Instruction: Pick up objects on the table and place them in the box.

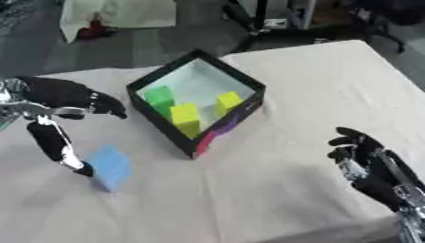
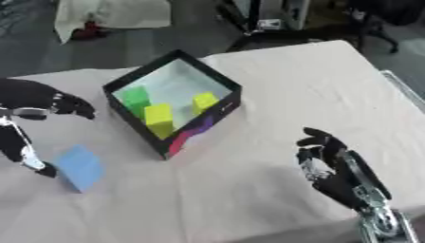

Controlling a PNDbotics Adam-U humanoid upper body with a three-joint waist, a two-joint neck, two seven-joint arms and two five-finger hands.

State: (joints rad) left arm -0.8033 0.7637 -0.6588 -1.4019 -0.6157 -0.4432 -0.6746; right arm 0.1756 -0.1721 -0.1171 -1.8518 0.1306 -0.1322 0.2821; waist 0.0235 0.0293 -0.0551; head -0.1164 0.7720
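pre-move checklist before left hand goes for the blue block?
1. Blue block within the left hand's reach: ok, beside the thumb tip.
2. Thumb touching the block: cannot tell.
3. Left hand free: ok, it holds nothing.
4. Box open with room: ok, a green block and two yellow blocks inside, floor partly bare.
5. Right hand out of the way: ok, idle at lower right, fingers relaxed.
6. Path from block to box: ok, only bare tablecloth.

Left hand (image 1: pixel 62 97) at left edge of frame: black shell, black fingers, silver metal at the wrist and along one finger. Right hand (image 1: pixel 369 163) at lower right: black fingers and palm, silver joints between segments, silver metallic wrist at bottom right corner.
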